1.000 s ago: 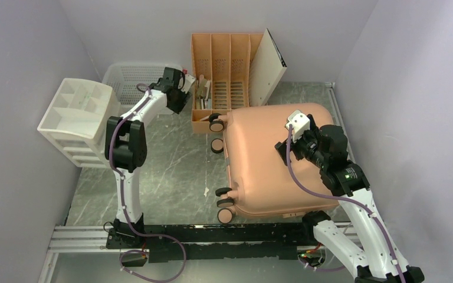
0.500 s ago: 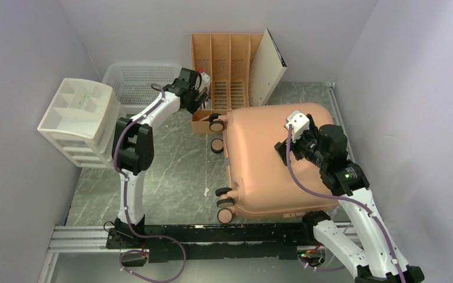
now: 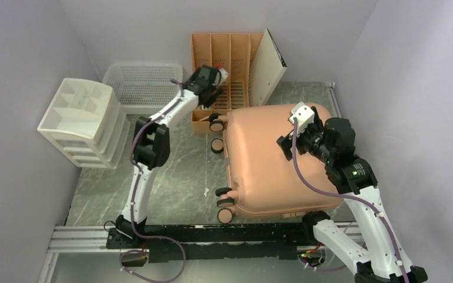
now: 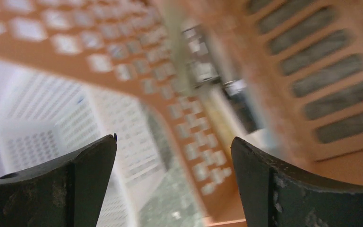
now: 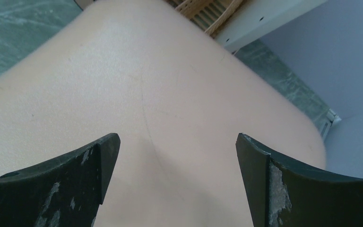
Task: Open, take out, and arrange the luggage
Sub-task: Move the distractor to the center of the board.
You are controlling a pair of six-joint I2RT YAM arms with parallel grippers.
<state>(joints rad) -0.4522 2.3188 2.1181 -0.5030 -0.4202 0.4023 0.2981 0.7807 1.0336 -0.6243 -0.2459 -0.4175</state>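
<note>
The luggage (image 3: 265, 171) is a large salmon-pink hard-shell case. It lies flat and closed on the right half of the table, its black wheels (image 3: 217, 125) pointing left. My right gripper (image 3: 287, 143) hovers open just over the shell's far right part. The right wrist view shows only bare pink shell (image 5: 160, 85) between its fingers (image 5: 177, 137). My left gripper (image 3: 213, 91) is at the orange slotted rack (image 3: 221, 59) behind the luggage. It is open, with nothing between its fingers (image 4: 174, 142); that view is blurred.
A white mesh basket (image 3: 138, 82) stands left of the rack, also seen in the left wrist view (image 4: 38, 113). A white drawer unit (image 3: 79, 118) sits at the far left. A white board (image 3: 269, 62) leans on the rack's right side. Walls close in on both sides.
My left gripper has swung right from the basket's edge to the rack and opened wide. The right gripper has shifted slightly up over the shell.
</note>
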